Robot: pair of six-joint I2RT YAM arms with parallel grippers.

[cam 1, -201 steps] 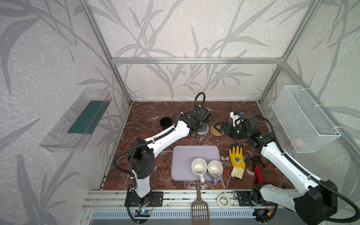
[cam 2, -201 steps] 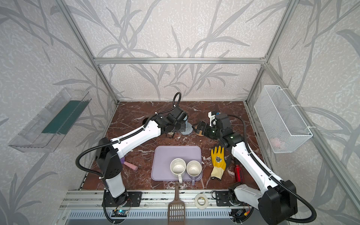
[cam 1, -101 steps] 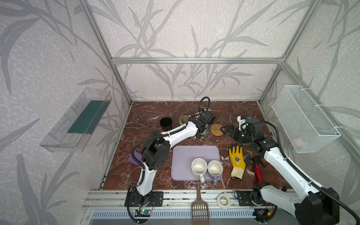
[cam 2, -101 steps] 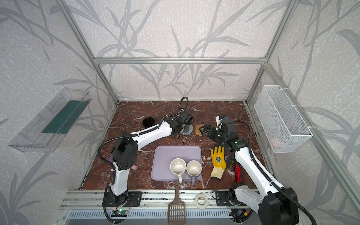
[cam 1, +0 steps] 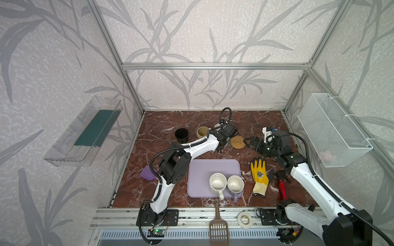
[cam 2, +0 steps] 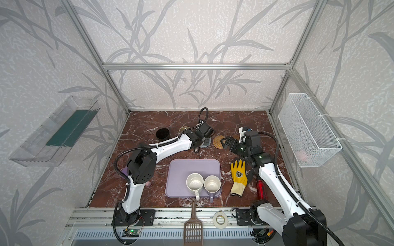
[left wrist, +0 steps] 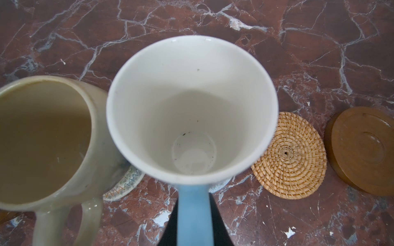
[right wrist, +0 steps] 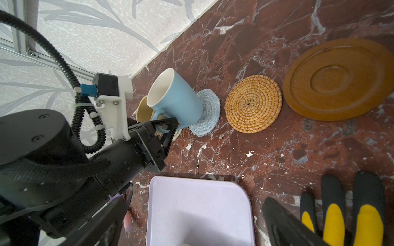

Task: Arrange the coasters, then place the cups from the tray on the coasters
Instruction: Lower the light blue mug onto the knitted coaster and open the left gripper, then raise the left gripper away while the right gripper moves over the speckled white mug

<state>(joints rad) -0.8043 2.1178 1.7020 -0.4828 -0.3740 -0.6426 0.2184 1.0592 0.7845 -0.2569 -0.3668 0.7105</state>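
Note:
My left gripper [left wrist: 195,223] is shut on the handle of the light blue cup [right wrist: 177,100]. The cup hangs tilted with its base at the grey-blue coaster [right wrist: 207,119]. Beside it the beige cup [left wrist: 42,138] stands on the cream woven coaster [left wrist: 125,185], and the black cup [cam 1: 181,135] stands further left. The rattan coaster [cam 1: 237,142] and an amber coaster [right wrist: 339,78] lie bare. My right gripper [cam 1: 248,141] is open and empty next to the rattan coaster. The lavender tray [cam 1: 202,168] holds the cream-white cup [cam 1: 218,183] and the lavender-grey cup [cam 1: 235,185].
A yellow glove [cam 1: 259,176] and a red tool [cam 1: 282,189] lie right of the tray, and a purple tool with a pink handle lies left of it. A tape roll [cam 1: 244,219] and a brown scoop [cam 1: 218,225] sit on the front rail. A wire basket [cam 1: 332,130] hangs on the right wall.
The left arm has carried the blue cup a little right and down toward the grey-blue coaster, its elbow swinging right. The right gripper has drawn back slightly right of the rattan coaster.

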